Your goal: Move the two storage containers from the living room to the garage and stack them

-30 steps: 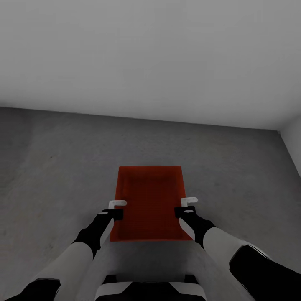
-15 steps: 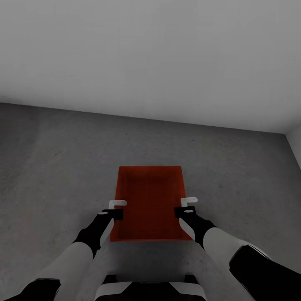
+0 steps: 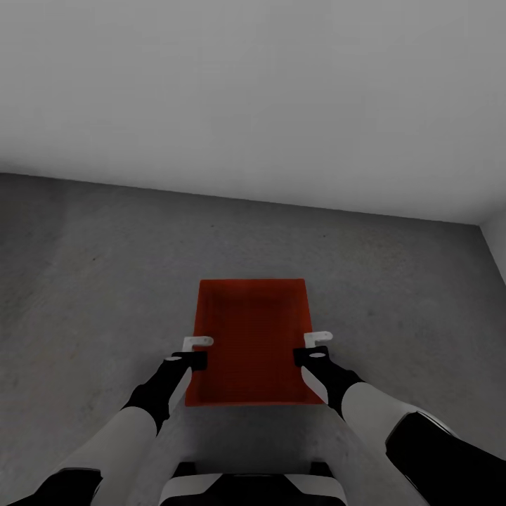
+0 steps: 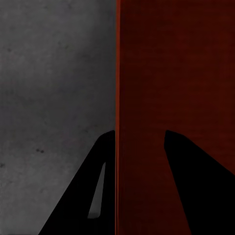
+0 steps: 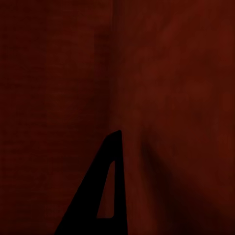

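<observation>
Two arms run up from the bottom of the head view, each a smooth, rounded white forearm shell that narrows into a matt black wrist section. The left gripper [image 3: 197,350] carries a black block at the wrist end and a small flat white finger on top with a tiny dark hole in it. The right gripper [image 3: 316,346] matches it: black block with a pale round dot, white finger tab above. At the bottom edge sits the trunk, a white curved panel with a black recess. Glossy black upper-arm casings fill both lower corners. In the wrist views, the fingers [image 4: 93,196] read as plain black wedges, one with a slim grey slot.
</observation>
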You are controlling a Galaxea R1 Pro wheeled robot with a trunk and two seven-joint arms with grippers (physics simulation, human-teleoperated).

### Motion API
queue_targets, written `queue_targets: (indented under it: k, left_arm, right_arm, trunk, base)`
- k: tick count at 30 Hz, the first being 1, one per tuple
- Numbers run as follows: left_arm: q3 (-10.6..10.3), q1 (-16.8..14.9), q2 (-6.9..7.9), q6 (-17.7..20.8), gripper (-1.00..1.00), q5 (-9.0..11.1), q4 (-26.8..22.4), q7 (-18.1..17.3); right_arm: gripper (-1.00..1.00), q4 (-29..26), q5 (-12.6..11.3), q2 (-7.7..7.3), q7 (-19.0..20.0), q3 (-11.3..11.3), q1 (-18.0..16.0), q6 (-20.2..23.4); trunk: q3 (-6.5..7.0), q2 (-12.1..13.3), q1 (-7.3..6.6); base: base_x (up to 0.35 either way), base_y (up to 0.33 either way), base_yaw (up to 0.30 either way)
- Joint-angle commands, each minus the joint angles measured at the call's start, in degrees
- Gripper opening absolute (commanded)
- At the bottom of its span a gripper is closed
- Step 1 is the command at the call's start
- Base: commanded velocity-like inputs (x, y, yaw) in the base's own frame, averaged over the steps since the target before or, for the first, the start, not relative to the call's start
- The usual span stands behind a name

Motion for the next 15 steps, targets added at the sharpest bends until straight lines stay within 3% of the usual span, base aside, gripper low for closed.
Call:
queue_targets:
  k: [1, 15]
  left_arm:
    - [-0.6, 0.0, 0.02, 2.0, -1.0, 1.4, 1.0, 0.0]
    - [-0.6, 0.0, 0.08, 2.0, -1.0, 1.4, 1.0, 0.0]
  right_arm:
    - [-1.0, -0.3, 2.0, -1.17, -1.4, -1.2, -0.1, 0.5]
    - [-1.0, -0.3, 2.0, -1.17, -1.4, -1.2, -0.1, 0.5]
  trunk:
    - [-0.02, 0.0, 0.0]
    - [-0.02, 0.0, 0.0]
  base:
    - [0.0, 0.0, 0.0]
    - [0.0, 0.0, 0.0]
